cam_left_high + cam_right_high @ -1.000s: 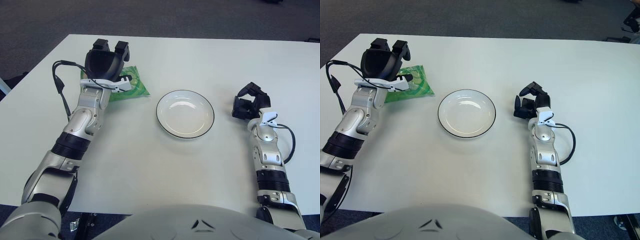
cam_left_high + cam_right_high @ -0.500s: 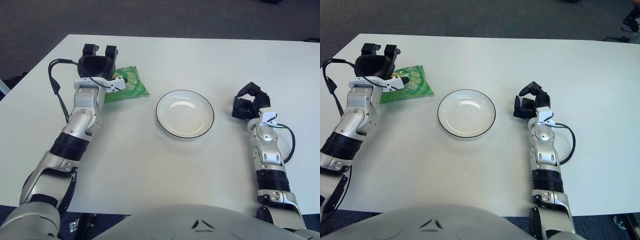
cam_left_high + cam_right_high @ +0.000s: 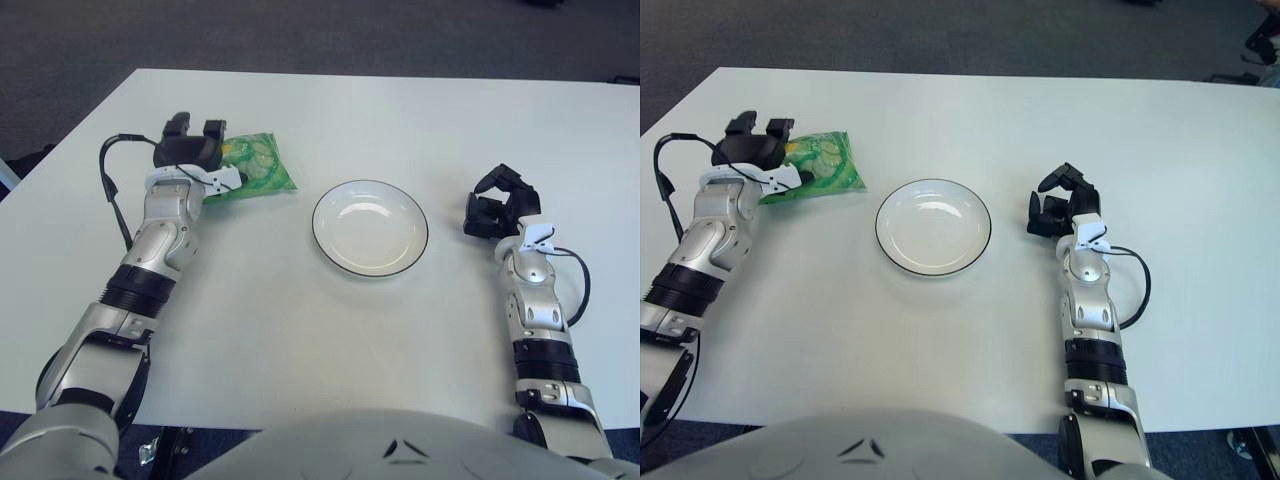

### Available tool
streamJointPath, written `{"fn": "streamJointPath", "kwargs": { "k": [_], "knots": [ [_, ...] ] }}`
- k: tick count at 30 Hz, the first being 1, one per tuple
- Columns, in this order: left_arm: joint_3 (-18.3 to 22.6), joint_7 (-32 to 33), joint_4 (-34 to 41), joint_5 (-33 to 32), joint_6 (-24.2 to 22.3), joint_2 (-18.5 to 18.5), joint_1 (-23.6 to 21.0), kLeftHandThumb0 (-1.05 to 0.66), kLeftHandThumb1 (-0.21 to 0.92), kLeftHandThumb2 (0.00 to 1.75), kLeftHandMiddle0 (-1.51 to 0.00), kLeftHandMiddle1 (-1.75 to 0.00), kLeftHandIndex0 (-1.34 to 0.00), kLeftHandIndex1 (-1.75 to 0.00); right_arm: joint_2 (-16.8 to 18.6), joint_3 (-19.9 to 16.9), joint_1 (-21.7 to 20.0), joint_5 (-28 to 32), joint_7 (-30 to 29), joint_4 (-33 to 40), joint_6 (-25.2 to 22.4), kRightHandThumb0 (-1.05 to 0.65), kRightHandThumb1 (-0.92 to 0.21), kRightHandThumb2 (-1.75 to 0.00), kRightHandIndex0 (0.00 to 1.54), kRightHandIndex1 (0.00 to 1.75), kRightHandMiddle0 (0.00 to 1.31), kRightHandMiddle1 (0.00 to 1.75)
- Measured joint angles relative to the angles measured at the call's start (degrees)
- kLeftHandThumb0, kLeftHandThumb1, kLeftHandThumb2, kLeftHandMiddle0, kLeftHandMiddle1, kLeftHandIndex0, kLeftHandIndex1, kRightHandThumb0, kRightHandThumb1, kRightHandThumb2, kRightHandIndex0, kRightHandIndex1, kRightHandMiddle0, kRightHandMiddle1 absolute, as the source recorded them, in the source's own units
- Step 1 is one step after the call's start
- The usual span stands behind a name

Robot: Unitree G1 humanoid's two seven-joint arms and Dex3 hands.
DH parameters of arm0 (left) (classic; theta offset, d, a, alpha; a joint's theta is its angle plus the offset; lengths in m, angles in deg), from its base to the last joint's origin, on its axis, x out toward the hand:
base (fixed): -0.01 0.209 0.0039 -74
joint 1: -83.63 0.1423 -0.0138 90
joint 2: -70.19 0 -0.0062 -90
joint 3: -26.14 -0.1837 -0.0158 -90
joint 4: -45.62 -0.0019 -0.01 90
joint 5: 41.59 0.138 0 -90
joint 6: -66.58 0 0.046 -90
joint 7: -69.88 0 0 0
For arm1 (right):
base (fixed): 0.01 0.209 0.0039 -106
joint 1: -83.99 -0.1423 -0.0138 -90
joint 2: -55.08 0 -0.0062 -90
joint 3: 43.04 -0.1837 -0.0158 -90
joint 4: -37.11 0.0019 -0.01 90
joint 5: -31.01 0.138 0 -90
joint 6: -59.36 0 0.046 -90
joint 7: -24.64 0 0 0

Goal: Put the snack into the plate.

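The snack (image 3: 256, 171), a green crinkled bag, lies flat on the white table to the left of the plate. The white plate with a dark rim (image 3: 370, 228) stands empty at the table's middle. My left hand (image 3: 192, 150) is down low at the bag's left end, covering that end. Its black fingers (image 3: 177, 126) point away from me and are not curled round the bag. My right hand (image 3: 497, 207) shows to the right of the plate, fingers curled and holding nothing.
The white table (image 3: 300, 320) carries only the bag and the plate. Its far edge and left edge border dark carpet (image 3: 300, 35). A black cable (image 3: 108, 170) loops beside my left wrist.
My left hand has moved left and come down from above the bag to its left end, uncovering most of the bag. The bag, plate and right hand have not moved.
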Motion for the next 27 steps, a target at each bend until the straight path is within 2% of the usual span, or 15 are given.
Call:
{"fn": "streamJointPath", "kwargs": {
  "k": [10, 18, 22, 23, 24, 26, 27],
  "knots": [
    [-1.69, 3.81, -14.55, -4.52, 7.68, -0.72, -6.38, -1.05, 0.92, 0.61, 0.0, 0.0, 0.0, 0.0, -0.05, 0.03, 0.35, -0.02, -0.01, 0.32, 0.05, -0.54, -0.19, -1.47, 1.33, 1.75, 0.72, 1.75],
    [-3.24, 8.62, -22.36, -6.84, 11.55, -0.17, -9.07, -1.05, 0.92, 0.69, 0.0, 0.0, -0.02, -0.01, -0.08, 0.01, 0.54, -0.04, -0.05, 0.55, 0.05, -0.54, -0.19, -1.47, 1.33, 1.75, 0.72, 1.75],
    [-3.7, 11.64, -26.21, -8.08, 13.51, 0.44, -10.24, -1.05, 0.92, 0.7, -0.03, -0.02, 0.0, -0.19, -0.1, 0.01, 0.7, -0.03, -0.05, 0.76, 0.04, -0.54, -0.19, -1.48, 1.33, 1.75, 0.72, 1.75],
    [-3.8, 12.51, -27.12, -8.28, 14.06, 0.58, -10.54, -1.05, 0.92, 0.68, -0.03, -0.16, 0.0, -0.26, -0.1, 0.01, 0.73, -0.03, -0.05, 0.84, 0.04, -0.54, -0.19, -1.48, 1.33, 1.75, 0.72, 1.75],
    [-3.91, 13.3, -28.03, -8.42, 14.57, 0.73, -10.81, -1.05, 0.92, 0.65, -0.02, -0.39, 0.0, -0.36, -0.1, 0.01, 0.76, -0.04, -0.05, 0.88, 0.04, -0.54, -0.19, -1.48, 1.33, 1.75, 0.72, 1.75],
    [-4.16, 14.84, -29.91, -8.9, 15.67, 1.05, -11.38, -1.05, 0.92, 0.6, -0.01, -0.67, 0.0, -0.5, -0.1, 0.01, 0.83, -0.04, -0.05, 0.97, 0.03, -0.54, -0.19, -1.48, 1.33, 1.75, 0.72, 1.75],
    [-4.28, 15.54, -30.7, -9.1, 16.13, 1.21, -11.63, -1.05, 0.92, 0.57, 0.0, -0.91, 0.0, -0.59, -0.1, 0.01, 0.89, -0.04, -0.05, 1.05, 0.03, -0.54, -0.19, -1.48, 1.33, 1.75, 0.72, 1.75]
  ]
}}
